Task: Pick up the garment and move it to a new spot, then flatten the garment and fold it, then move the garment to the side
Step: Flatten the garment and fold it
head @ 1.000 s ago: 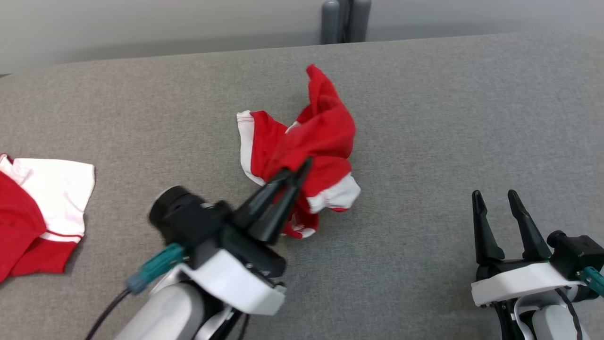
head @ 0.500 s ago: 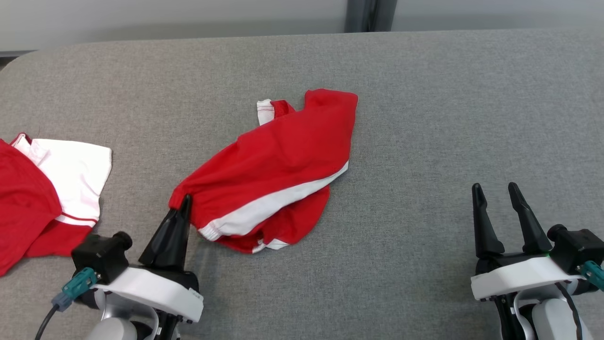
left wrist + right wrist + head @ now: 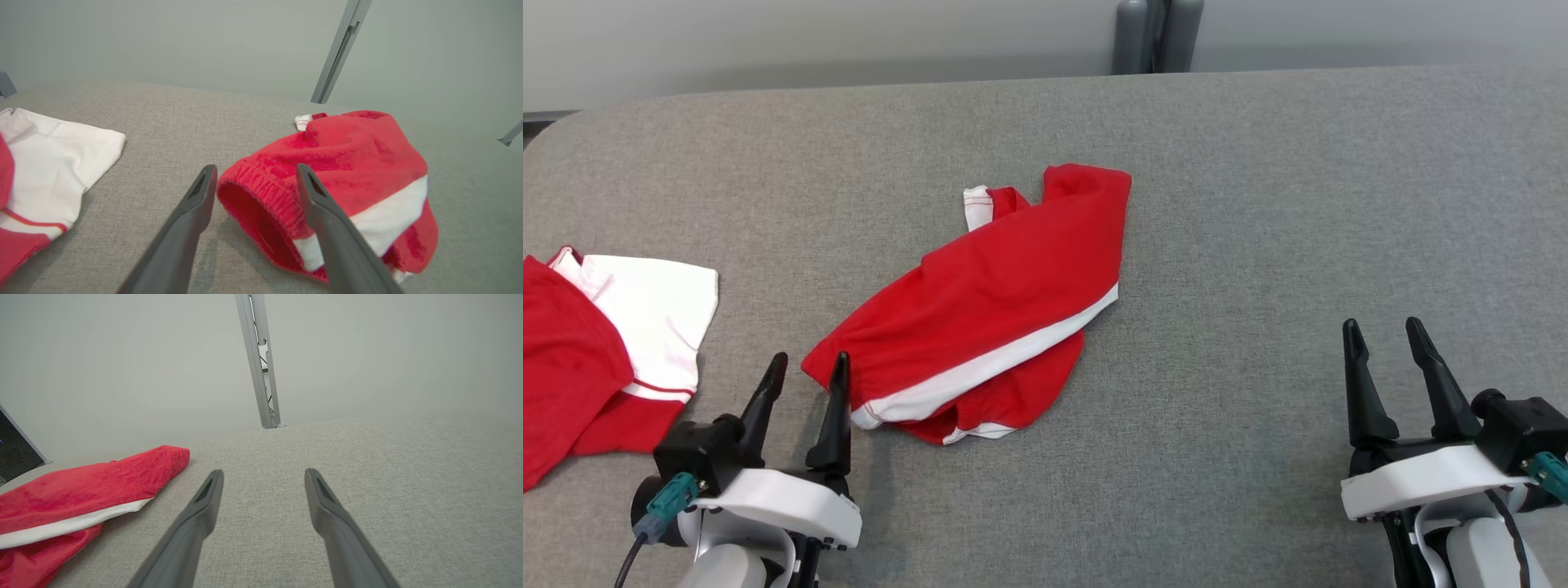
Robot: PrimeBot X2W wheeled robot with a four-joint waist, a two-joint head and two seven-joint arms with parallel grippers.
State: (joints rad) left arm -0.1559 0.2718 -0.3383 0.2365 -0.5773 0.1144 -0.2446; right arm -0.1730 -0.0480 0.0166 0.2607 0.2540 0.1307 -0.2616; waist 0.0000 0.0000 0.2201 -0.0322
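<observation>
The table (image 3: 1258, 204) has a grey woven fabric top with a rounded far-left corner. A red garment (image 3: 996, 302) with a white stripe lies loosely bunched near its middle. Well apart from it, at the left edge, lies a red-and-white cloth (image 3: 621, 327), mostly flat.

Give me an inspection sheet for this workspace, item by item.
Surface: grey fabric surface, flat.
Job's things: red garment with white stripe, rumpled, unfolded, mid-surface.
Clutter: second red-and-white garment at the left edge.
Grippers: left gripper open, red garment's near edge between its fingers; right gripper open, holding nothing.
Cables: dark cable with teal plug at left wrist.
Surroundings: pale wall, grey post behind.
</observation>
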